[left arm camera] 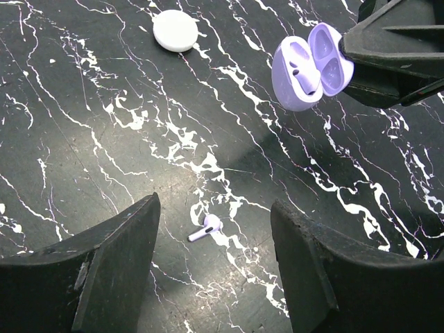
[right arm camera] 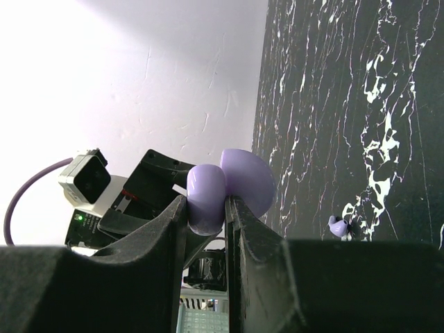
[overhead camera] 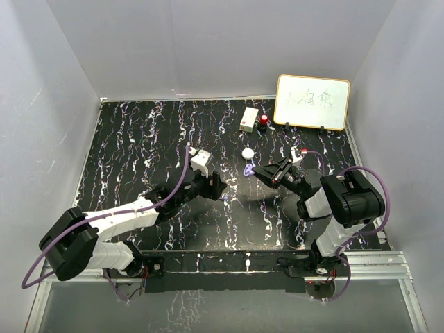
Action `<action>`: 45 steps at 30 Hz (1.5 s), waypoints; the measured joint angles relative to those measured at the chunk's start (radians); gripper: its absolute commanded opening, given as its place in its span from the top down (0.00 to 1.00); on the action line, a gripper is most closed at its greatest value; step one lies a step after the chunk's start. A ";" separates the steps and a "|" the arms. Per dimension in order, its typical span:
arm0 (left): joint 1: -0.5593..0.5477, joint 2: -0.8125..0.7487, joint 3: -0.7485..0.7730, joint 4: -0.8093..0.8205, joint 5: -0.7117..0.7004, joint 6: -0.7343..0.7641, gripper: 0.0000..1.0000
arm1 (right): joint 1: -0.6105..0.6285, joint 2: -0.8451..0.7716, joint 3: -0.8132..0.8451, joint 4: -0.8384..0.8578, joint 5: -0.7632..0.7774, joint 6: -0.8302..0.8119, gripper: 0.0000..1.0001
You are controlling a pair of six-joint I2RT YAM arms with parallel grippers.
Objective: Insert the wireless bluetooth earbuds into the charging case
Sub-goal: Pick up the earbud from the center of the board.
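The open lilac charging case (left arm camera: pixel 298 90) hangs well above the black marbled table, one earbud (left arm camera: pixel 300 69) seated inside it. My right gripper (right arm camera: pixel 207 205) is shut on the case (right arm camera: pixel 207 189) by one half; the other half (right arm camera: pixel 248 179) sticks out past the finger. In the top view the case (overhead camera: pixel 248 171) sits at the right gripper's (overhead camera: pixel 258 170) tips. The other earbud (left arm camera: pixel 206 227) lies loose on the table between the fingers of my open, empty left gripper (left arm camera: pixel 214 208), which hovers over it. This earbud also shows in the right wrist view (right arm camera: pixel 338 226).
A white round puck (left arm camera: pixel 175 30) lies on the table beyond the case (overhead camera: pixel 247 153). At the back stand a white box (overhead camera: pixel 249 118), a red-and-black object (overhead camera: pixel 264 122) and a small whiteboard (overhead camera: pixel 312 102). White walls enclose the table.
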 measured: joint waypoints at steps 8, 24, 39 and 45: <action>-0.012 0.003 0.000 0.000 0.000 0.002 0.36 | -0.006 0.000 0.000 0.000 0.000 0.001 1.00; -0.024 0.020 0.000 0.001 0.001 0.011 0.38 | -0.018 -0.005 0.000 0.000 -0.004 0.005 1.00; -0.062 0.212 0.125 -0.177 0.011 0.037 0.37 | -0.056 -0.027 0.000 0.001 -0.029 0.019 1.00; -0.069 0.268 0.184 -0.239 0.006 0.051 0.37 | -0.064 -0.030 0.000 0.001 -0.035 0.025 1.00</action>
